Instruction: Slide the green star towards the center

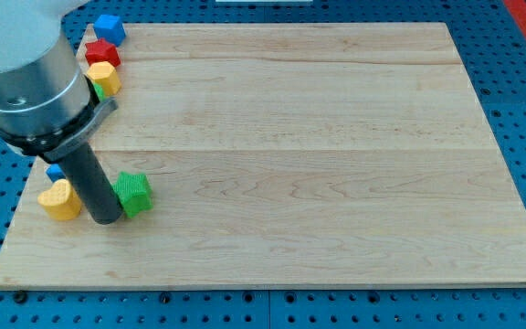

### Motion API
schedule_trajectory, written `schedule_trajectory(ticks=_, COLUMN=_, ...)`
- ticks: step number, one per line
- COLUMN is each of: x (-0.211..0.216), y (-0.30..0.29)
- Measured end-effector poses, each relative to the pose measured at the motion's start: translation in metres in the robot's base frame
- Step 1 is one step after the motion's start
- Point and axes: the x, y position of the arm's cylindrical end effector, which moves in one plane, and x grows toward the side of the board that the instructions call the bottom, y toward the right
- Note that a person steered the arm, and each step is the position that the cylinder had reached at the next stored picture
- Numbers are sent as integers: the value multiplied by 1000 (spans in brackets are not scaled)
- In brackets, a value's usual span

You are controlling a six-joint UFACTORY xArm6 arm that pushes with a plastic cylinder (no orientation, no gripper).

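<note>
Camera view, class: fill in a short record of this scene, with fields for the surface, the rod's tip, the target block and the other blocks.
surface: pale wooden board on a blue pegboard table
tip: my tip at the green star's left side, apparently touching
target: green star block, near the board's lower left, far from centre
beside rod: yellow heart-shaped block to its left; small blue block, mostly hidden
top-left cluster: blue cube-like block, red star-like block, yellow block, green sliver, shape unclear

Looks like a robotics lab/test bench: blue perforated mounting plate w/ regular hole grid under a pale wooden board, plus industrial arm housing.
</note>
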Motion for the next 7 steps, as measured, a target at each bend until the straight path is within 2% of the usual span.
schedule_trajectory(ticks=1, x=25, y=-1)
schedule_trajectory(ticks=2, x=3, y=-4)
schedule_trajectory(ticks=3, x=-42, y=1)
schedule_trajectory(ticks=4, x=-62, y=14)
schedule_trajectory(ticks=5, x=-40, y=14)
schedule_trajectory(ticks=6, x=-41, y=12)
schedule_trajectory(ticks=7, x=-61, y=32)
